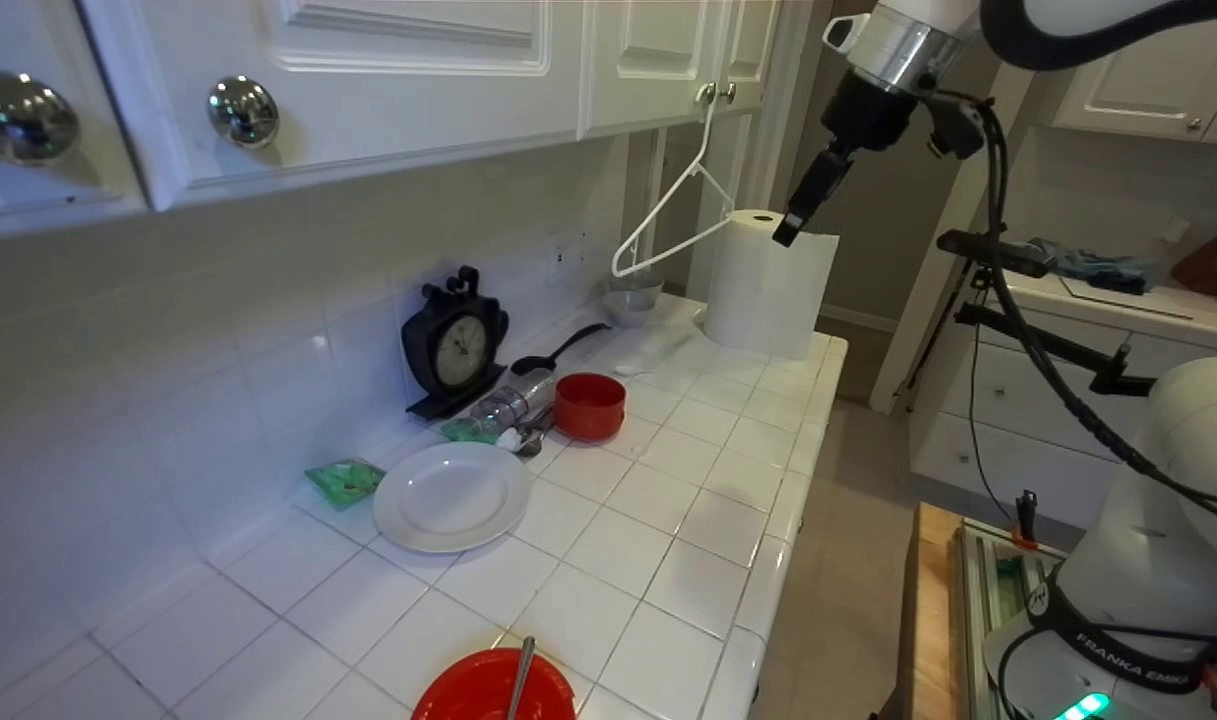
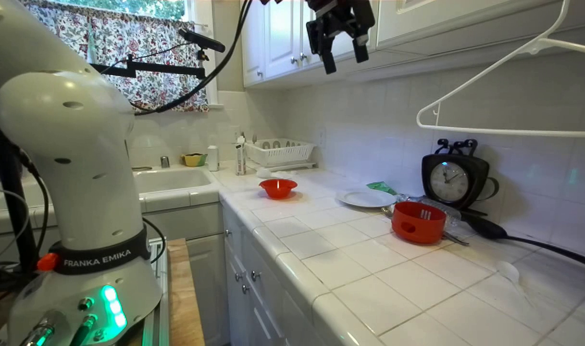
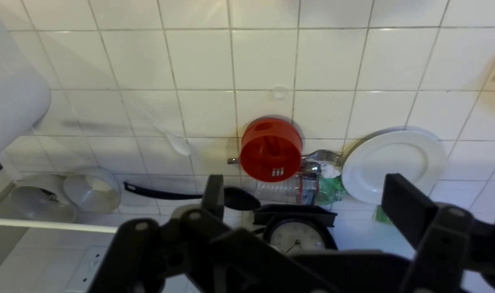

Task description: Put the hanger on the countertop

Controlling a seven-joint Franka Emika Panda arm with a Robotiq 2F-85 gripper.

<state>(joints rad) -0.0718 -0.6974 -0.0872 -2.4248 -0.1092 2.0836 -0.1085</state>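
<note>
White-tiled, the table point(image 1: 588, 610) carries, from the left in an exterior view, a green packet point(image 1: 346, 482), a white plate point(image 1: 453, 497) and a red cup point(image 1: 589, 408); next the hanger point(image 1: 656, 208) dangles from a cabinet knob point(image 1: 706, 92), then come a paper-towel roll point(image 1: 766, 290) and the hovering hand point(image 1: 788, 230), spread wide

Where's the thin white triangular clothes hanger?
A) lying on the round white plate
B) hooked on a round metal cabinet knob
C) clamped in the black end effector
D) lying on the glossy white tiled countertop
B: in an exterior view the thin white triangular clothes hanger hangs by its hook from a round metal cabinet knob.
</note>
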